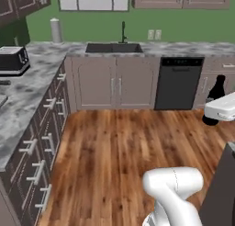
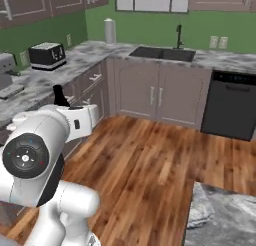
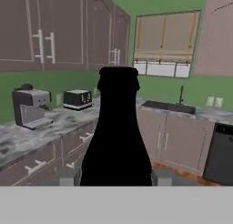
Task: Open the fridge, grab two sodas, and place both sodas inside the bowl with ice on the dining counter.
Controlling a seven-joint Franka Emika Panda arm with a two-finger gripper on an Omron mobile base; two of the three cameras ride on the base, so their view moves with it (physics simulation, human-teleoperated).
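A: Where is the soda (image 3: 116,136) right now?

B: Between the fingers (image 3: 68,176) of the gripper (image 3: 116,177). In the hand view the near-black bottle stands upright, its wide body filling the gap between the 2 grey tips and its narrower top rising above them.

A: So the pincer is clamped on it?

B: Yes, each tip sits against a side of the bottle. The left base view shows the same dark bottle (image 1: 217,89) poking up behind the white hand at the right edge, held in the air above the wood floor (image 1: 114,156). In the right base view its top (image 2: 60,96) peeks up behind the white arm.

A: What lies around it?

B: A marbled counter (image 2: 85,55) runs along the green wall, with a sink (image 2: 162,53) and dark faucet set into it and a black dishwasher (image 2: 231,106) beside the cabinet doors. A toaster (image 2: 47,55) stands near the counter's left corner, and a paper towel roll (image 2: 109,31) at its back edge. The hand view also shows a coffee machine (image 3: 29,108) on the counter left of the toaster.
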